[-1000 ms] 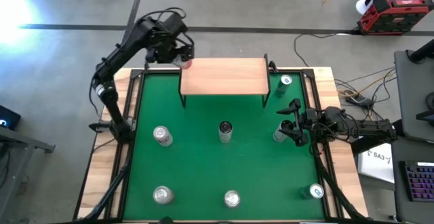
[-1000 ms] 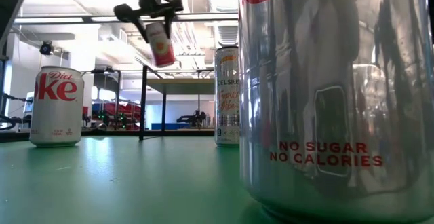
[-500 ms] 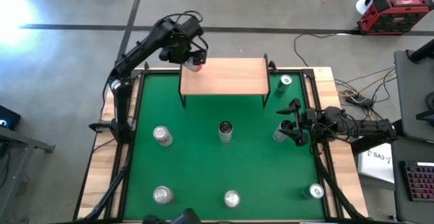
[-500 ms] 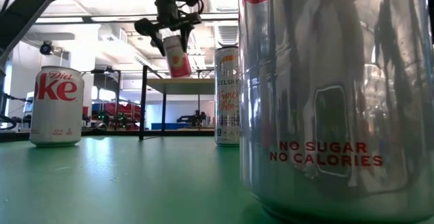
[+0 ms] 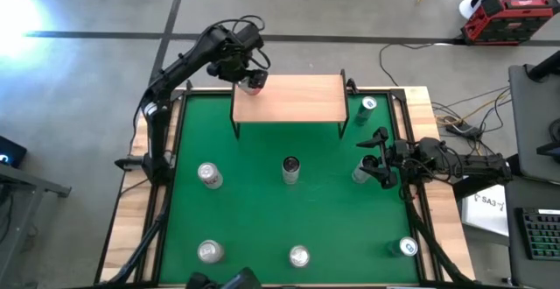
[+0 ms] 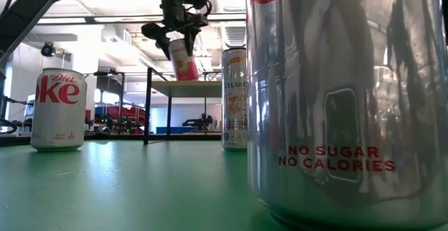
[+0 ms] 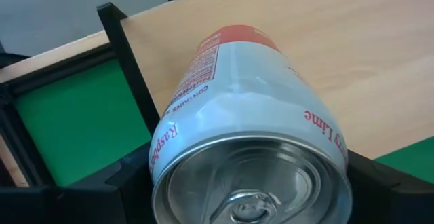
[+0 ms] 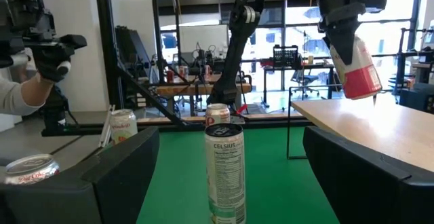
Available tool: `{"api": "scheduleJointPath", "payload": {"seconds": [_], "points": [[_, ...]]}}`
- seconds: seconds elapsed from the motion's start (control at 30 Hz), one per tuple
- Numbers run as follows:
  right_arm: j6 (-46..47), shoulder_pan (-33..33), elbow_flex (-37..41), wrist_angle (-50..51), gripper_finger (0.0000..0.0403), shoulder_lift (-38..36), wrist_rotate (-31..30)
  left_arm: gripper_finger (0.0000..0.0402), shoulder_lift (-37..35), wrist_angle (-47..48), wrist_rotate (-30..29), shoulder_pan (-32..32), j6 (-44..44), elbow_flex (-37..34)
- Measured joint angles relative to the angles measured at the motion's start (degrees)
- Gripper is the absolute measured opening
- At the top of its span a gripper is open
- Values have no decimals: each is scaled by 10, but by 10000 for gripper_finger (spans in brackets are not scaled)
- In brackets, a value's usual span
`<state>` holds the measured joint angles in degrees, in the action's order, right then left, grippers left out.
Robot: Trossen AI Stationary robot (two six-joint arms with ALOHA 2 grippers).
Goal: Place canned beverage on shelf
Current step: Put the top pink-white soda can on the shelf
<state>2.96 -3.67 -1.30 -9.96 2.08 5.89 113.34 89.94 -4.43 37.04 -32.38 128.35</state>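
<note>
My left gripper [image 5: 246,68] is shut on a white can with a red base [image 5: 253,81], marked "Raspberry Lime" [image 7: 251,115]. It hangs over the far left corner of the shelf [image 5: 289,99], a light-wood board on black legs. The low view [image 6: 183,58] and the right wrist view [image 8: 356,64] show the can tilted, just above the board [image 8: 369,125]. My right gripper [image 5: 374,159] is open and empty at the table's right side, beside a silver can [image 5: 360,174]. My left gripper pinches the can's wall near its top end [image 7: 169,163] between its two fingers, one on each side. The fingers come from above, slanting down. The can hangs tilted below them, its red base [image 8: 363,85] lowest and clear of the shelf board.
Several cans stand on the green mat [image 5: 245,210]: a tall Celsius can [image 5: 290,168] mid-table, others at the left [image 5: 208,175], near edge [image 5: 299,256] and right of the shelf [image 5: 367,105]. One can fills the low view [image 6: 343,98]. A person [image 8: 17,91] stands at the table's near side.
My left gripper has carried the can toward the table's right edge, from beyond the shelf's left end to over its far left corner, and a little down. The can stays tilted and clear of the board.
</note>
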Motion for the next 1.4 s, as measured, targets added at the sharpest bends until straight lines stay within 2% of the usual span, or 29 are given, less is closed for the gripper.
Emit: {"api": "scheduleJointPath", "payload": {"seconds": [0.23,0.5,0.87,1.4], "points": [[0,0,0,0,357,0,0,294,-2,-2,7,0,4,-27],[0,0,0,0,357,0,0,296,-5,1,7,0,-8,-26],[0,0,0,1,357,0,0,325,-6,1,7,0,-14,-24],[0,0,0,1,357,0,0,331,-7,1,4,-13,-56,-8]]}}
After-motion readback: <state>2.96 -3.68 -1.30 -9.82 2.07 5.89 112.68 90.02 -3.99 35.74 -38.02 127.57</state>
